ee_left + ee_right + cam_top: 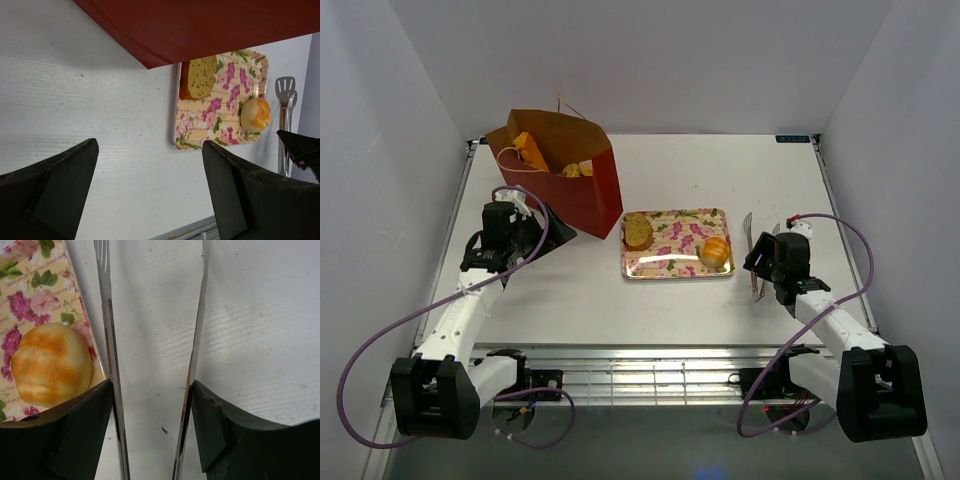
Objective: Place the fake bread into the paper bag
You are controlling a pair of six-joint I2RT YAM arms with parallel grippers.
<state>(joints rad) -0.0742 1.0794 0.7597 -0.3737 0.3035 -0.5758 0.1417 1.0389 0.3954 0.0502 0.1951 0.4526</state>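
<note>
A golden roll [716,251] and brown toast slice [638,231] lie on the tray [680,230]. Your left fingers [50,190] are spread; right fingers [65,440] pinch tongs [107,340].

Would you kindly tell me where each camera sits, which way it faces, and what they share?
Top external: above and behind the bases, looking down on the table; the left arm, right arm, paper bag and tray show.
Left wrist: on the left arm, facing across the table past the bag's red side to the tray; the open left end effector frames the bottom.
Right wrist: on the right arm, looking along the tongs held in the right end effector.
Shared: all see the roll on the tray.
</note>
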